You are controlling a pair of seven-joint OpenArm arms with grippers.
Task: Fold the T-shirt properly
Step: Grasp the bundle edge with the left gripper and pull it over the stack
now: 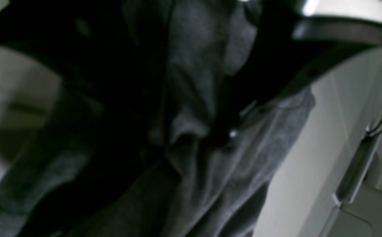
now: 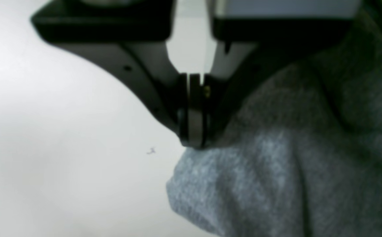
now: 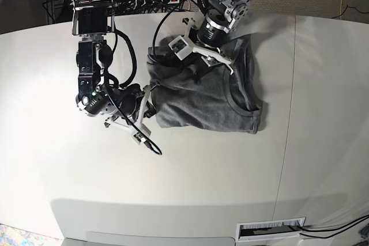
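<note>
The soft heather-grey cotton T-shirt (image 3: 213,99) lies on the white worktop (image 3: 190,182), bunched into a rough block with its collar showing: partly folded, I judge, and not yet neat. The right hand (image 2: 193,140), fully closed, pinches its edge. How far the left hand (image 3: 199,56) is open, I cannot tell.

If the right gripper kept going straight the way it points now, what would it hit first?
Most likely the T-shirt itself: the right gripper is shut with its tips at the grey fabric's edge, pointing into the garment. Whether cloth is pinched is unclear; the white table lies right beneath.
</note>
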